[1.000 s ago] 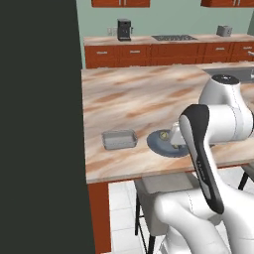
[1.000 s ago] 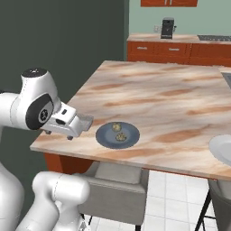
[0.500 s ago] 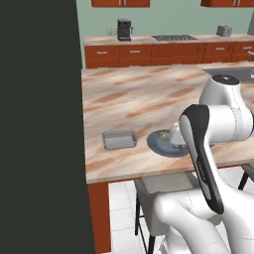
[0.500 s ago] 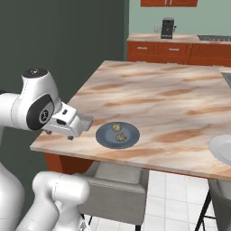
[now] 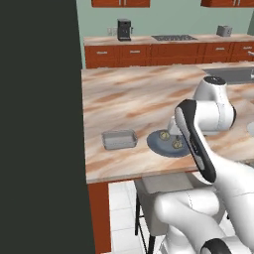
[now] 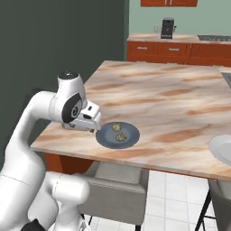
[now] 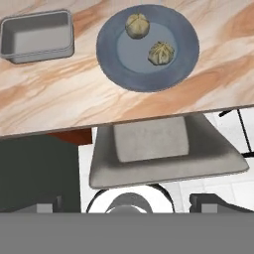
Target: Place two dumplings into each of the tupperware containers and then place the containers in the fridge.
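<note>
Two tan crinkled dumplings [image 7: 137,25] [image 7: 160,52] lie on a round blue-grey plate [image 7: 111,59] near the counter's front edge. One shallow grey tupperware container [image 7: 37,35] stands to their left, with nothing in it. In the left base view the container [image 5: 119,140] sits left of the plate [image 5: 156,147] and dumplings [image 5: 163,135]. My gripper [image 7: 128,206] hovers above the counter edge, well back from the plate, open and holding nothing. In the right base view my hand [image 6: 85,119] hangs just left of the plate [image 6: 106,137] and hides the container. The fridge is out of view.
A grey stool [image 7: 151,139] stands under the counter edge below the plate. A tall dark panel [image 5: 39,124] borders the counter on the left. A sink [image 5: 233,74] lies at the far right. Cabinets and a coffee machine [image 5: 124,29] line the back wall.
</note>
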You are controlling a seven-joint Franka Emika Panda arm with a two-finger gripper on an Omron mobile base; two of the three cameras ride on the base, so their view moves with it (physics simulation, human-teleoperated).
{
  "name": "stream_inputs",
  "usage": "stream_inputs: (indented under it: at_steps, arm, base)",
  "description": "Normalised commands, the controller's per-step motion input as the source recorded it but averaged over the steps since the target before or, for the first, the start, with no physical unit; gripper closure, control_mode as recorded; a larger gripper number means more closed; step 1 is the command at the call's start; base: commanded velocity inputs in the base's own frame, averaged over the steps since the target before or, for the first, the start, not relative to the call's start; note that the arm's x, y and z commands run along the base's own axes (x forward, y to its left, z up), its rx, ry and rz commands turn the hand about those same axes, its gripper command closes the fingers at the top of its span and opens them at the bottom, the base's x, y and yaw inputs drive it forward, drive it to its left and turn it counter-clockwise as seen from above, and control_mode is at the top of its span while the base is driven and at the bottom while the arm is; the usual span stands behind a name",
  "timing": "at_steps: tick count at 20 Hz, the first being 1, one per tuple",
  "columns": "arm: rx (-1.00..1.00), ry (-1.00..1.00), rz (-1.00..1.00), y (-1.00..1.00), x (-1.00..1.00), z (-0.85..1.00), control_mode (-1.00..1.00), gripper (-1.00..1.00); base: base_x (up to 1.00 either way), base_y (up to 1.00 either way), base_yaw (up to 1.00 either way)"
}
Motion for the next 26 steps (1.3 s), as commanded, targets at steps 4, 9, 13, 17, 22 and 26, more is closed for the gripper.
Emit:
stream_inputs:
  at_steps: [4, 9, 13, 17, 22, 26]
  arm:
    - [0.00, 0.00, 0.00, -0.42, 0.58, -0.56, -1.00, -1.00]
    - [0.01, 0.00, 0.00, -0.33, 0.53, -0.48, -1.00, -1.00]
    - [0.03, 0.00, 0.00, -0.46, 0.55, -0.46, -1.00, -1.00]
    - [0.00, 0.03, 0.00, -0.39, 0.44, -0.42, -1.00, -1.00]
    - [0.00, 0.06, -0.01, -0.17, 0.47, -0.30, -1.00, -1.00]
    - [0.00, 0.08, -0.01, 0.00, 0.44, -0.33, -1.00, -1.00]
  base:
    - [0.00, 0.00, 0.00]
    - [0.00, 0.00, 0.00]
    - [0.00, 0.00, 0.00]
    - [0.00, 0.00, 0.00]
    - [0.00, 0.00, 0.00]
    - [0.00, 0.00, 0.00]
